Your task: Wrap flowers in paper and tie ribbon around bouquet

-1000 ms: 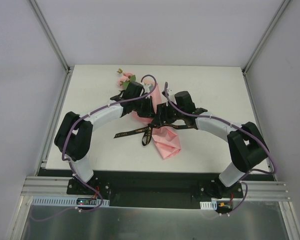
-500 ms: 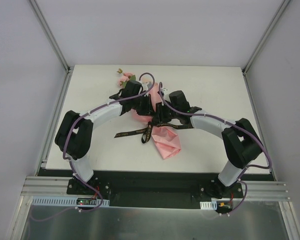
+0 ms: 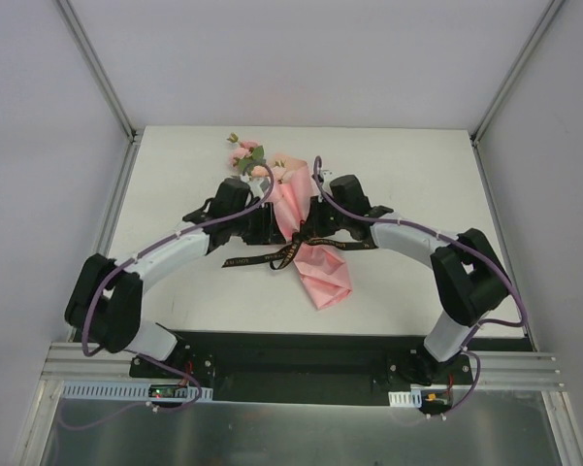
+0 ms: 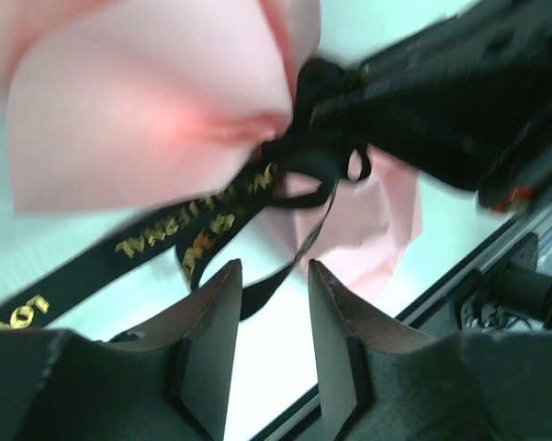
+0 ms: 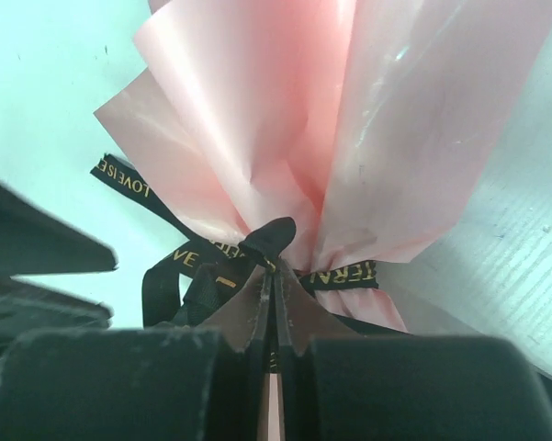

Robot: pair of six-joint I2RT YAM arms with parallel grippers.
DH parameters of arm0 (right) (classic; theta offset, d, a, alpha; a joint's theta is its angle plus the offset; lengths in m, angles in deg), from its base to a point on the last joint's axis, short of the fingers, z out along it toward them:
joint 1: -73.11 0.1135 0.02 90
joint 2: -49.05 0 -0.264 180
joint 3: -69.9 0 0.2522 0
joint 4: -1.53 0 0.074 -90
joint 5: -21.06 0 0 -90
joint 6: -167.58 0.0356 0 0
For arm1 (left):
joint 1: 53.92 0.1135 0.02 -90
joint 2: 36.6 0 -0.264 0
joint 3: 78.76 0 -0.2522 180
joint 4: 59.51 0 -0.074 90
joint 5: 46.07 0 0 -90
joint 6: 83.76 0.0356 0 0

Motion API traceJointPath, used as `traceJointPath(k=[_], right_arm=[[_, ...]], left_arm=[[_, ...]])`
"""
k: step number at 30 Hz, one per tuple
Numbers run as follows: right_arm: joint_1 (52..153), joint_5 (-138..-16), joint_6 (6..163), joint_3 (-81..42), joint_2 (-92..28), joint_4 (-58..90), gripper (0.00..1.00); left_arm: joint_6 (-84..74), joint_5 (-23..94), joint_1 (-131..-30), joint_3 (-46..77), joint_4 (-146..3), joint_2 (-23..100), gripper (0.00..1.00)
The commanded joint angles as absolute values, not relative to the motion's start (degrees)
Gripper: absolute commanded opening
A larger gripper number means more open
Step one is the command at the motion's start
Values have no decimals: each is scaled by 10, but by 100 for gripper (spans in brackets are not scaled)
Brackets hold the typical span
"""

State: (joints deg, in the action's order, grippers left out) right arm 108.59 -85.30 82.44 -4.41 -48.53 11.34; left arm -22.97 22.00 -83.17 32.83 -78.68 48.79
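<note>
The bouquet lies slantwise on the table. Its flowers (image 3: 243, 152) stick out at the far end and the pink paper (image 3: 326, 279) fans out at the near end. The black ribbon (image 3: 248, 260) with gold lettering circles the paper's waist, one tail trailing left. My right gripper (image 5: 276, 276) is shut on a loop of the ribbon (image 5: 268, 237) at the knot, against the paper (image 5: 285, 119). My left gripper (image 4: 274, 266) stands open just left of the waist with nothing between its fingers; the ribbon (image 4: 165, 230) and paper (image 4: 147, 110) lie beyond the tips.
The white table (image 3: 417, 184) ends at a black strip and metal rail (image 3: 301, 374) on the near side. Grey walls with metal posts (image 3: 107, 87) enclose the left, right and back. Purple cables (image 3: 407, 228) run along both arms.
My left gripper has let go, opened and drawn back to the left and nearer, its elbow swinging down. My right gripper has closed on the ribbon at the knot.
</note>
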Motion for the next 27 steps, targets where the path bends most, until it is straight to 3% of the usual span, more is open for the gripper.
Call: traceJointPath(k=[1,4,5,13,23,27], right_arm=[[1071,-875,851,-67,-472,111,0],[1071,-877,856,-62,-466,106,0],[1070,-880,858,-62,-465,106,0],[1072,-886,860,-63,-463,97,0],[1072,-894,864,-64,-467,93,0],[1072,-892,866,-60,-467,95,0]], left_arm=[[-191,250,-850,412,-760,389,38],[-151,290,-891,477,-734,330,51],[-148,295,-898,491,-716,321,62],[-101,332,-924,500,-710,359,67],[-86,329,-926,414,-723,460,63],[-87,331,-926,405,-728,476,46]])
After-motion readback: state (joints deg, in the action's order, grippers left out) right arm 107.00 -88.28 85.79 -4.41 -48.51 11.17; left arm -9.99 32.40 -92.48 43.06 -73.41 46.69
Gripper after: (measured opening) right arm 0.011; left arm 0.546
